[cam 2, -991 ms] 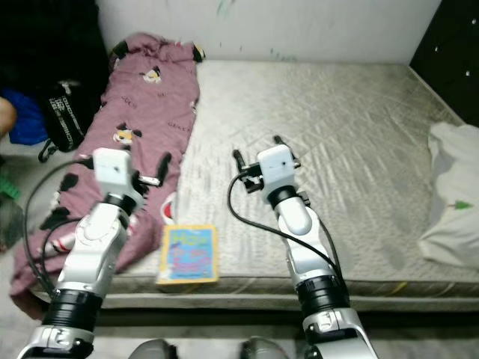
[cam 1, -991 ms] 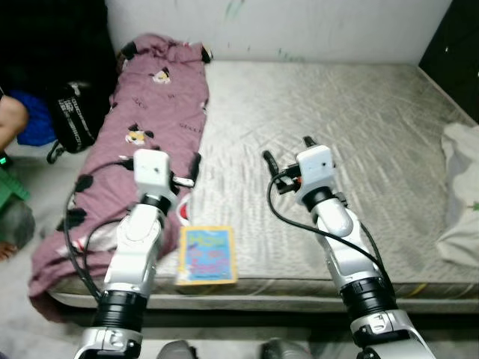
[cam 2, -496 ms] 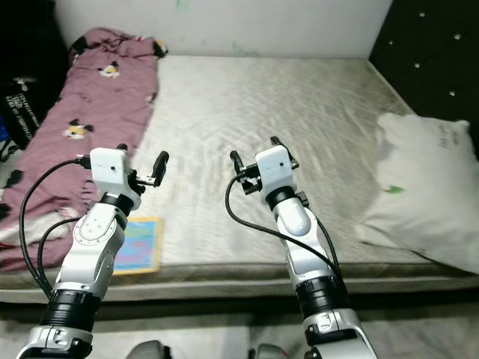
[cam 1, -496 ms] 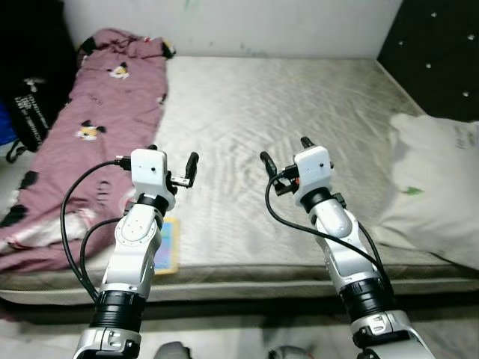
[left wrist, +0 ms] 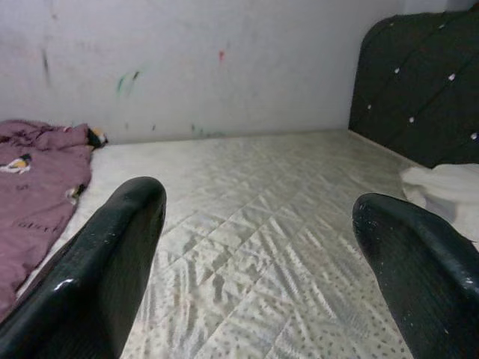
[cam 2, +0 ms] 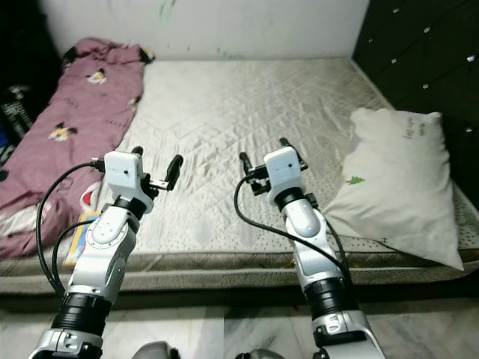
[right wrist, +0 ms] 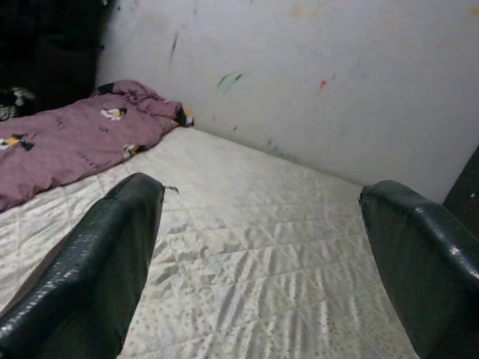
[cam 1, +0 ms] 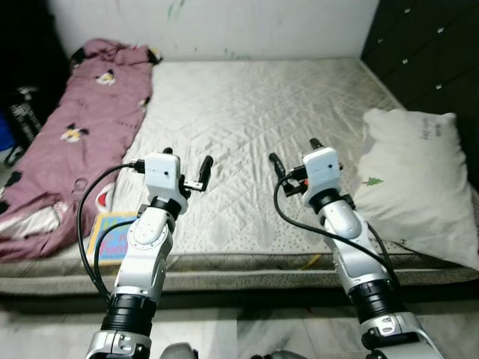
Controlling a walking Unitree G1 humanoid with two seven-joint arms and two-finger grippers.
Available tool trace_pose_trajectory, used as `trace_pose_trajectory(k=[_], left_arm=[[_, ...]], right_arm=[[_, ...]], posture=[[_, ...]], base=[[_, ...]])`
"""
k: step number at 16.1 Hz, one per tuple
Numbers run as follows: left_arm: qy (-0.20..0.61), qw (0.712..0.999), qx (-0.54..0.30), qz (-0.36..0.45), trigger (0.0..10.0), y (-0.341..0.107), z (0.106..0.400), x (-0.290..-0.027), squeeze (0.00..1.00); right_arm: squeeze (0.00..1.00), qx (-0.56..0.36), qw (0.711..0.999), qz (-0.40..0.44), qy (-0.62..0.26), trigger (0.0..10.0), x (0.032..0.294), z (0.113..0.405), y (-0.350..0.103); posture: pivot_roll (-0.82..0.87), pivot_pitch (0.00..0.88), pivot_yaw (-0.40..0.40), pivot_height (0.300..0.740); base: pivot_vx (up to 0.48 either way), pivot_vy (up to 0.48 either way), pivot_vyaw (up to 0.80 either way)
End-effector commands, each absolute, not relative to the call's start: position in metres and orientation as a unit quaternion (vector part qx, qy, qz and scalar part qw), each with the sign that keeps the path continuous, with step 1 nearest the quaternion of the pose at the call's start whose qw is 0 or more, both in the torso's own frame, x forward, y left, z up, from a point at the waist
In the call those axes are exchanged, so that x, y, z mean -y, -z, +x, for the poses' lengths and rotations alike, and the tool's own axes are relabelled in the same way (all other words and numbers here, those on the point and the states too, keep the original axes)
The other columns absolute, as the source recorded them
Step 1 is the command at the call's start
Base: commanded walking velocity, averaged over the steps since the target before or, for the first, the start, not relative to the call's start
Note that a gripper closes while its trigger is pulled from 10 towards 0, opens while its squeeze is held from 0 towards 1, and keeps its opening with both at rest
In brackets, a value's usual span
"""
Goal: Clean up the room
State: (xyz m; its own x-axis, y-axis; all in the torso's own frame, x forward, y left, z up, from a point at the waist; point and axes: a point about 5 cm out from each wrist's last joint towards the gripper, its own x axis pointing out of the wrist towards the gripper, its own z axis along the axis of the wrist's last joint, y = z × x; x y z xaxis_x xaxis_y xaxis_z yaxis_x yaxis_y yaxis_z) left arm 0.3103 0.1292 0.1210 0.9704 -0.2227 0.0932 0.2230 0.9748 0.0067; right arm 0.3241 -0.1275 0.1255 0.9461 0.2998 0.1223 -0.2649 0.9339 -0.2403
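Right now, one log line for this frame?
left gripper: open, over mattress | right gripper: open, over mattress | pillow: robot's right | blanket: left | book: front edge

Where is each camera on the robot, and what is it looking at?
Left eye view: on the head, looking down at the grey quilted mattress; both silver arms show, left claw and right claw open.
Right eye view: beside it, same scene, with the white pillow.
Left wrist view: along its two black fingers toward the wall.
Right wrist view: likewise; both wrist views share the pink patterned blanket.
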Motion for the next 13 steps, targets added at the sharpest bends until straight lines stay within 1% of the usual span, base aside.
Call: trace_pose_trajectory(k=[1, 6, 13], left_arm=[[0.114, 0.992, 0.055, -0.002, 10.0, -0.1249, 0.3112, -0.1305, 0.00], [0.115, 0.992, 0.056, -0.002, 10.0, -0.1243, 0.3111, -0.1311, 0.00], [0.115, 0.992, 0.057, -0.002, 10.0, -0.1249, 0.3116, -0.1309, 0.00]], right_arm=[[0.00, 0.088, 0.978, -0.109, -0.151, 10.0, 0.1232, 0.3255, -0.1297], [0.00, 0.088, 0.978, -0.110, -0.153, 10.0, 0.1222, 0.3255, -0.1292], [0.00, 0.091, 0.978, -0.109, -0.151, 10.0, 0.1225, 0.3259, -0.1300]], posture=[[0.00, 0.000, -0.010, 0.740], [0.00, 0.000, -0.009, 0.740], [0.00, 0.000, -0.009, 0.740]], base=[[0.000, 0.000, 0.00], [0.000, 0.000, 0.00], [0.282, 0.000, 0.00]])
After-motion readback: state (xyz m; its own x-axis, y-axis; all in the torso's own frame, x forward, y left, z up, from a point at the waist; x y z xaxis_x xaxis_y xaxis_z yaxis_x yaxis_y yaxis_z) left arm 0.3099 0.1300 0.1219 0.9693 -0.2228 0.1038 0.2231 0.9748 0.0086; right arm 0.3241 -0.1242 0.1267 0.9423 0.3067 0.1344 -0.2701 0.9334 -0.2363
